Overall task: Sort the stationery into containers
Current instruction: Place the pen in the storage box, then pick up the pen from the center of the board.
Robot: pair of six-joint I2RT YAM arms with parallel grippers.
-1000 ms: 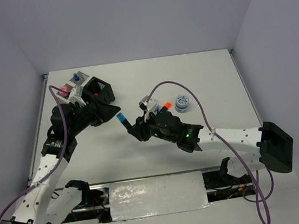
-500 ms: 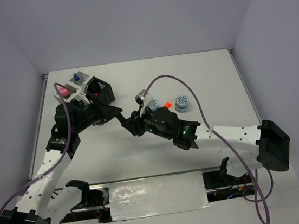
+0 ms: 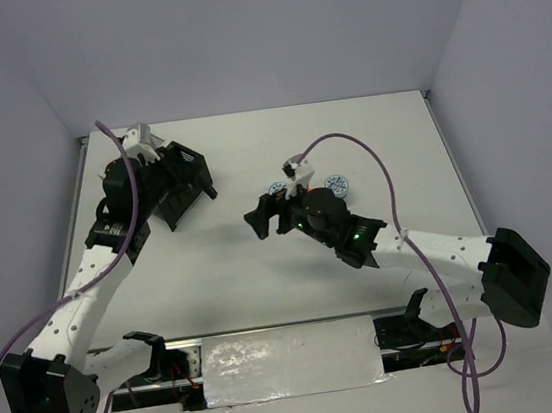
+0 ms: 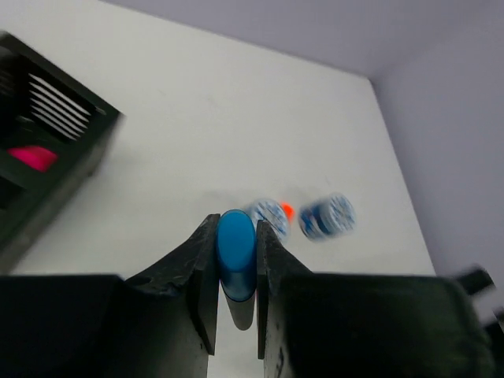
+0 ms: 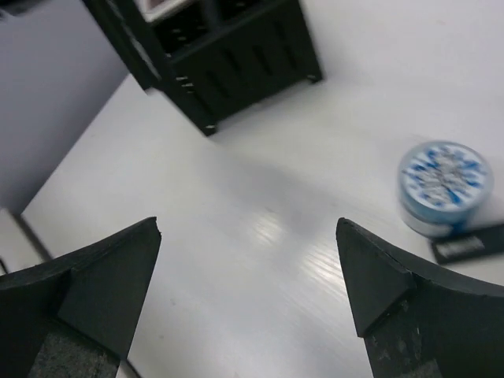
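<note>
**Right arm, nearest.** My right gripper (image 3: 265, 215) hangs over the middle of the bench (image 3: 369, 145) with its jaws spread wide and nothing between them. In its wrist view only bare white bench lies between the two fingers (image 5: 102, 283).

**Just beyond it.** Two tins (image 3: 335, 185), round and patterned blue and white, stand side by side on the bench, apart from each other. They are just behind my right gripper. In the right wrist view one of the tins (image 5: 445, 185) stands upright, and a black barrel (image 5: 468, 242) lies flat just beside it. In the left wrist view an orange cap (image 4: 287, 210) shows between the two tins. It is blurred, and I cannot tell whether it touches either tin.

**Left arm, farther and to the left.** My left gripper (image 4: 236, 228) is clamped on a marker (image 4: 236, 256). Its blue cap is pinched between the two fingers and its black barrel sticks out over the bench, well apart from the tins.

**Far left.** The organiser (image 4: 75, 130), black with slatted walls, stands on the bench beside my left gripper. A pink item (image 4: 31, 157) sits in one of its compartments. The marker is outside the organiser, in the air.
</note>
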